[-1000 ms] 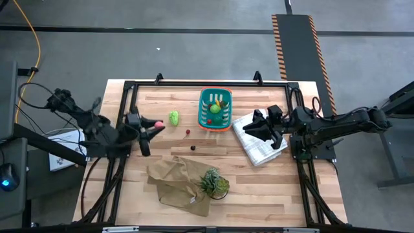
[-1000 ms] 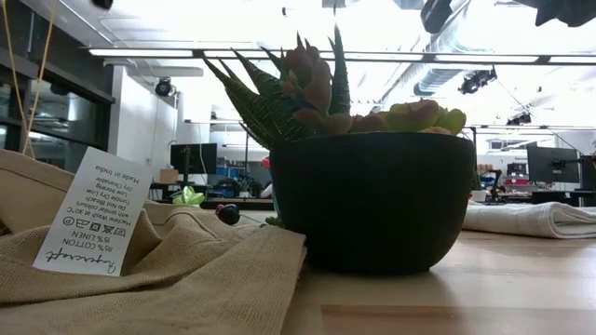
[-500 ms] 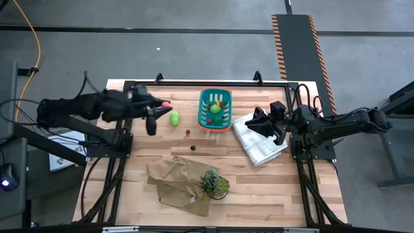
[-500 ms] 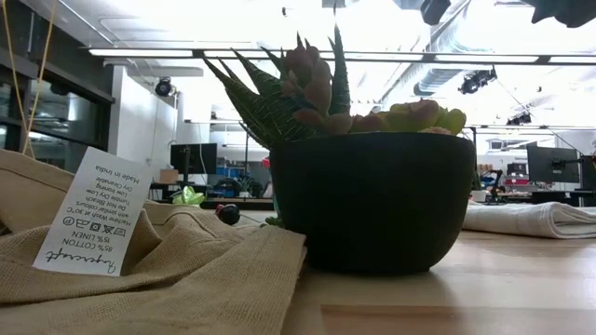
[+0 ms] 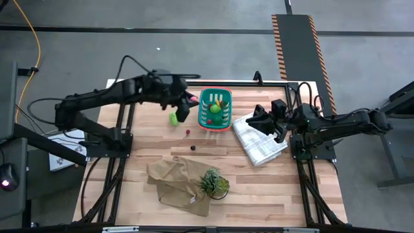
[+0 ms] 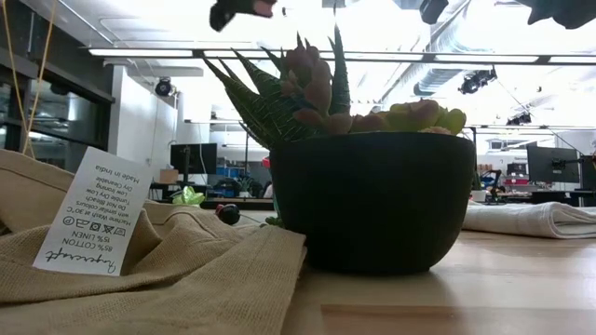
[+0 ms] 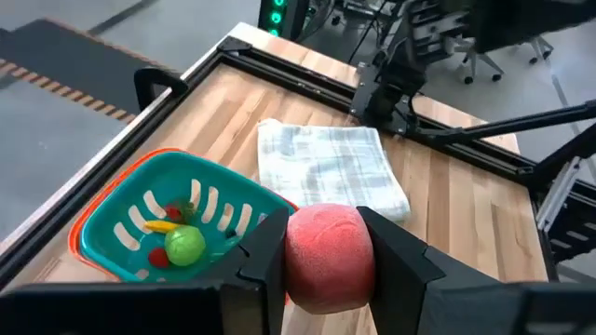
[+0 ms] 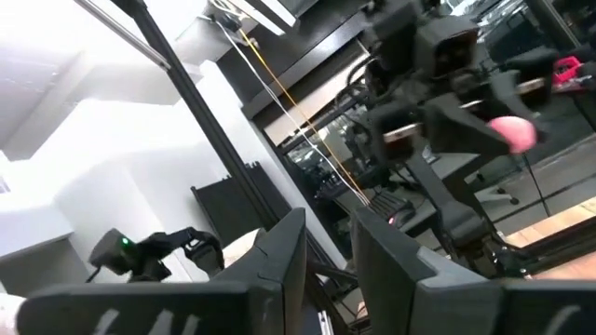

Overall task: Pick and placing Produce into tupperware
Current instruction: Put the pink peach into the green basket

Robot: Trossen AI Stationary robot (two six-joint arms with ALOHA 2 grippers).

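- My left arm swung from the surface's left edge toward the teal basket (image 5: 215,109); left gripper (image 7: 321,256) jaws clamp a pink-red ball (image 7: 328,258).
- Carry step; next: centre over basket, release.
- Right gripper (image 5: 257,120) waits over the checked cloth (image 5: 259,142), jaws slightly apart, empty.

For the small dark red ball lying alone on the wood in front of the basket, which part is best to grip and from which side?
Grip the dark red ball across its middle, coming straight down from above. It is round, so no side is better, and it lies free on the table, apart from the red ball and the brown cloth.
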